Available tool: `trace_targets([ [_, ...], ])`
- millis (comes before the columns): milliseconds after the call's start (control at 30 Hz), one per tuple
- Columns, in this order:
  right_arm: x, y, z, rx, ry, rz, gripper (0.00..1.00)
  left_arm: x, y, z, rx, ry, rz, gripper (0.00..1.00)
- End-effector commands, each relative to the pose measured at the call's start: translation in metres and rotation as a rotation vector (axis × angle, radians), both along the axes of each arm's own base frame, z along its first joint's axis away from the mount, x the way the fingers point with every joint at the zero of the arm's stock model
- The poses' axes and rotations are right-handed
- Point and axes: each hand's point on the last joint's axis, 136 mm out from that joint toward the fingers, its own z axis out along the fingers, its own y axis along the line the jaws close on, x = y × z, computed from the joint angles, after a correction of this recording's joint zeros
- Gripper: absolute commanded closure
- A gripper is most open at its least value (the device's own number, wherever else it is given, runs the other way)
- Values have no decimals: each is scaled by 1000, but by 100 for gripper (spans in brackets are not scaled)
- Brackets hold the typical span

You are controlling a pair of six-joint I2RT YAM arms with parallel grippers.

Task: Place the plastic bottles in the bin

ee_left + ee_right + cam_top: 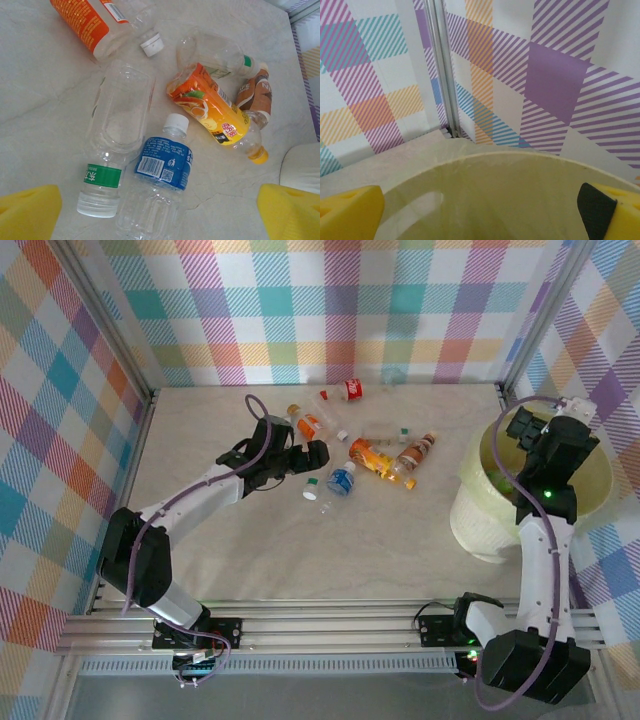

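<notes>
Several plastic bottles lie scattered mid-table. A blue-labelled bottle (341, 480) (162, 165) lies beside a clear green-labelled one (112, 150). Just beyond them are an orange-yellow juice bottle (375, 460) (212, 107), a brown one (417, 450) (256, 95) and an orange-labelled one (310, 423) (95, 22). A red-labelled bottle (345, 391) lies near the back wall. My left gripper (310, 455) (160, 220) hangs open well above the table, to the left of the blue-labelled bottle, touching nothing. The pale yellow bin (480, 510) (485, 155) stands at the right. My right gripper (525, 430) (480, 215) is open over its mouth, empty.
Plaid walls close in the table on three sides, with a metal corner post (442, 70) just behind the bin. The bin's edge (302, 165) shows to the right of the bottle cluster. Bare tabletop (300, 550) lies in front of the bottles.
</notes>
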Motion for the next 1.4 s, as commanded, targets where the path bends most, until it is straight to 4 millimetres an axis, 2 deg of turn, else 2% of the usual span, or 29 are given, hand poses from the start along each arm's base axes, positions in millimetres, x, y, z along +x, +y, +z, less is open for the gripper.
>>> trace_targets([
  [0, -13, 7, 14, 59, -13, 14, 0, 1, 5, -8, -17, 22, 31, 0],
  [100, -18, 19, 21, 110, -22, 59, 0, -1, 8, -7, -20, 16, 42, 0],
  [233, -13, 59, 27, 207, -39, 267, 0, -2, 15, -8, 0, 12, 66, 0],
  [367, -7, 93, 33, 243, -40, 388, 0, -4, 21, -8, 8, 4, 88, 0],
  [500, 0, 139, 42, 236, -29, 530, 0, -7, 26, -7, 1, -8, 110, 0],
  [600, 4, 184, 49, 222, -14, 686, 0, -10, 33, -5, 2, -20, 133, 0],
  [700, 10, 228, 45, 248, 31, 822, 0, -15, 42, -2, 10, -35, 160, 0],
  [833, 20, 271, 28, 221, 126, 911, 0, -22, 52, 1, 20, -48, 180, 0],
  [967, 31, 300, -4, 208, 230, 952, 0, -27, 60, 2, 34, -52, 198, 0],
  [1167, 47, 311, -72, 171, 449, 877, 0, -31, 67, 2, 44, -55, 217, 0],
  [1367, 54, 323, -141, 27, 646, 981, 0, -33, 70, 0, 51, -50, 223, 0],
])
